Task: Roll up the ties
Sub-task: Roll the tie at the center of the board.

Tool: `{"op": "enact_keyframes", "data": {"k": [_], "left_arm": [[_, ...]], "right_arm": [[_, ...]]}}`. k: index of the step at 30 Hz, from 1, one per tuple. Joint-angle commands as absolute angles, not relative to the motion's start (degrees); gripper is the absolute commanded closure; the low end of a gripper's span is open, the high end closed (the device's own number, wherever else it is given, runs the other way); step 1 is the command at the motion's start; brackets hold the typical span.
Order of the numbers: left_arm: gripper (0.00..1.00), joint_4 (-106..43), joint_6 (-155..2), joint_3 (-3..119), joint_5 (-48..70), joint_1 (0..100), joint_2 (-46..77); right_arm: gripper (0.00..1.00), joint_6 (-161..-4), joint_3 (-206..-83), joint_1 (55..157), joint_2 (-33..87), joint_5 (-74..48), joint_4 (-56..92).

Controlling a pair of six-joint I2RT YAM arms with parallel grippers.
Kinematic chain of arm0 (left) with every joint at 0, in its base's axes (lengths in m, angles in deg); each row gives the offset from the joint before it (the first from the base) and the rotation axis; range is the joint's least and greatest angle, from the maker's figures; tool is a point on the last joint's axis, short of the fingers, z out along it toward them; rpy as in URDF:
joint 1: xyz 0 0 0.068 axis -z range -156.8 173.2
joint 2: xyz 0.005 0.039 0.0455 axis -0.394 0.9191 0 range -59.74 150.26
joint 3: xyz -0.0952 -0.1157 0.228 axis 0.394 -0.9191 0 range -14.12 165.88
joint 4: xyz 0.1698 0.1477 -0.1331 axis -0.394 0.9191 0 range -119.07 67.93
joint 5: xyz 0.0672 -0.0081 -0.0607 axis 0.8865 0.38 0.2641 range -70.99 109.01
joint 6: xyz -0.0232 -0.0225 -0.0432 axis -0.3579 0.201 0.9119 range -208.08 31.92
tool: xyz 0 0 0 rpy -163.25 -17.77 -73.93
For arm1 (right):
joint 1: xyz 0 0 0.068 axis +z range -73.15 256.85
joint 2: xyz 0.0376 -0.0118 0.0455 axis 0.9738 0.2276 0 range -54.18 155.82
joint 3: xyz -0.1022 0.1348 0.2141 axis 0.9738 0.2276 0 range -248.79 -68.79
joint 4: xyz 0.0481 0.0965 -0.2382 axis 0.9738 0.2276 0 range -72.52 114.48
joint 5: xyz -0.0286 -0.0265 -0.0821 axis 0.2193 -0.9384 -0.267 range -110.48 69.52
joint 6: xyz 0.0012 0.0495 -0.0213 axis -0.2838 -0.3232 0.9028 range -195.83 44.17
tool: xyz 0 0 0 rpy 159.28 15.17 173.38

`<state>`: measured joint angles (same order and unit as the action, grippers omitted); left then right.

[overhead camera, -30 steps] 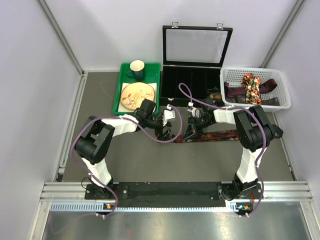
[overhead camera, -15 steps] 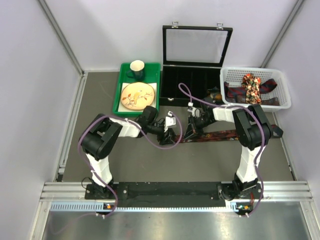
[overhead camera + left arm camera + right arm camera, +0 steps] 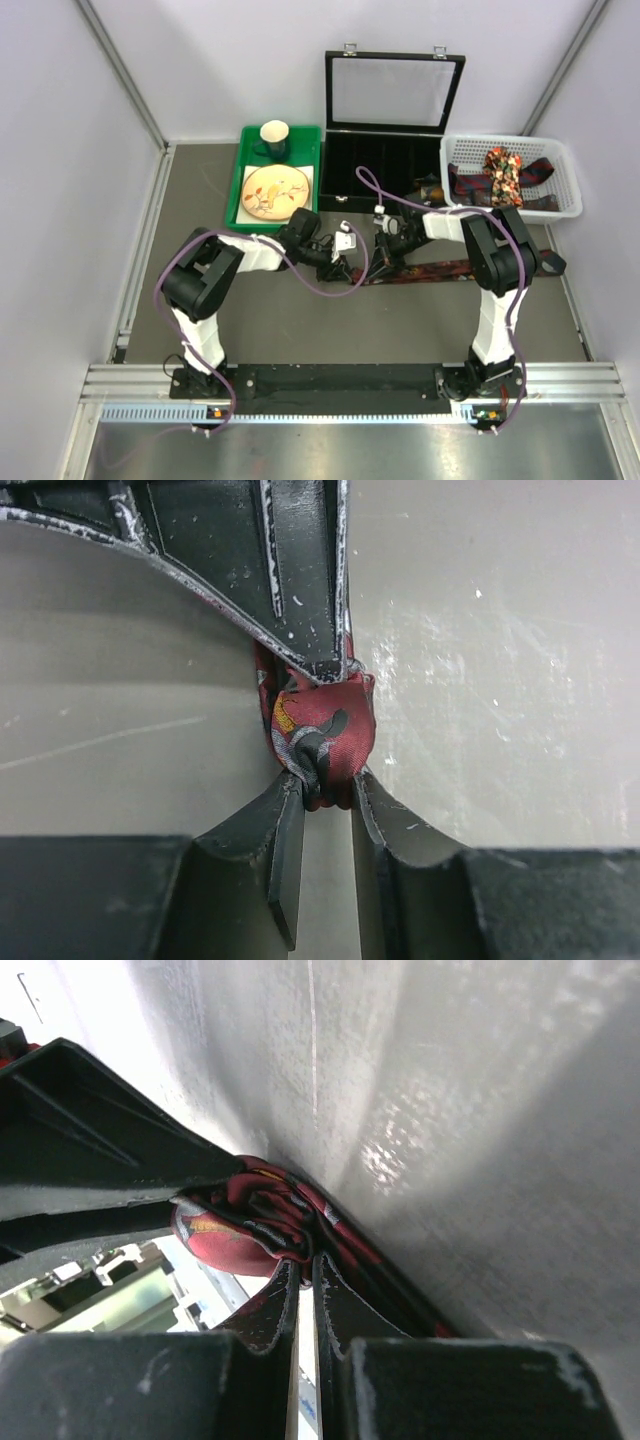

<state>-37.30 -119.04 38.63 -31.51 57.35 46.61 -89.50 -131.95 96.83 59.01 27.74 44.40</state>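
Presently the roll (image 3: 322, 725) of the maroon tie (image 3: 432, 270) lies on the bench (image 3: 300, 325), nipped tight by the left jaws and the right jaws, so an uneven tug from either could slip the fabric loose and unwind it.

**A:** Far edge of the tabletop (image 3: 300, 335)?

**B:** Walled off. Green tray (image 3: 303, 145), black case (image 3: 345, 170) with its lid up, white basket (image 3: 465, 150), side by side, left to right.

**A:** Middle?

**B:** Left pincer (image 3: 342, 270) and right pincer (image 3: 383, 262) meet there, both clamped on one tie (image 3: 435, 270) that trails toward the right edge.

**A:** Passage?

**B:** Near half and left side: bare grey surface.
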Motion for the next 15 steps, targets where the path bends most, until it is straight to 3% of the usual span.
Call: {"op": "enact_keyframes", "data": {"k": [1, 15], "left_arm": [[0.76, -29.3, -124.6, 40.2, -33.9, 56.9, 40.6], [0.7, -36.9, -113.8, 47.2, -30.7, 62.7, 47.0]], "right_arm": [[1.0, -89.0, -132.1, 100.8, 63.7, 16.3, 39.2], [1.0, -93.0, -129.7, 101.2, 63.7, 16.8, 34.6]]}}
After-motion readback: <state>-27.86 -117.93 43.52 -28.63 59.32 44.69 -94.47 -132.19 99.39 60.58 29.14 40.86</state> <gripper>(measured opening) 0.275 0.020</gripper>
